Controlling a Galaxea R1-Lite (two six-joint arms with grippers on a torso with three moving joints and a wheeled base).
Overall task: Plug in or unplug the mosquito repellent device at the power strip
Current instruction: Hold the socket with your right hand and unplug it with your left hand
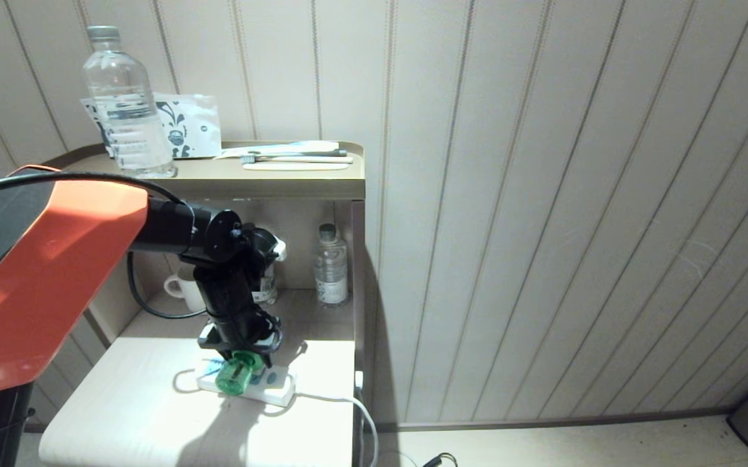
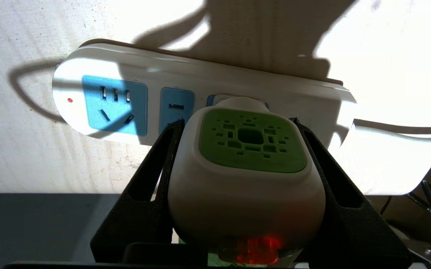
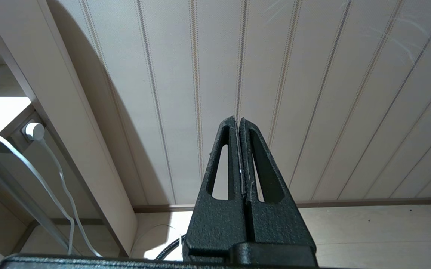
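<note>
Two arms belong to this robot, yet only the left one shows in the head view, reaching from the orange housing at the left edge and bending steeply down at lower centre. Its left end effector (image 1: 239,363) points down over the mosquito repellent device (image 1: 236,377), which stands on the power strip (image 1: 276,389) on the pale table (image 1: 120,402).

Left wrist view: both black fingers (image 2: 155,168) press against the sides of the device (image 2: 247,175) at frame centre, pinching its white-and-green head. It sits plugged into the strip (image 2: 125,78), beside the blue outlets at upper left.

Right wrist view: the right end effector (image 3: 239,123) is pressed together, empty, facing the striped wall (image 3: 312,74).
</note>
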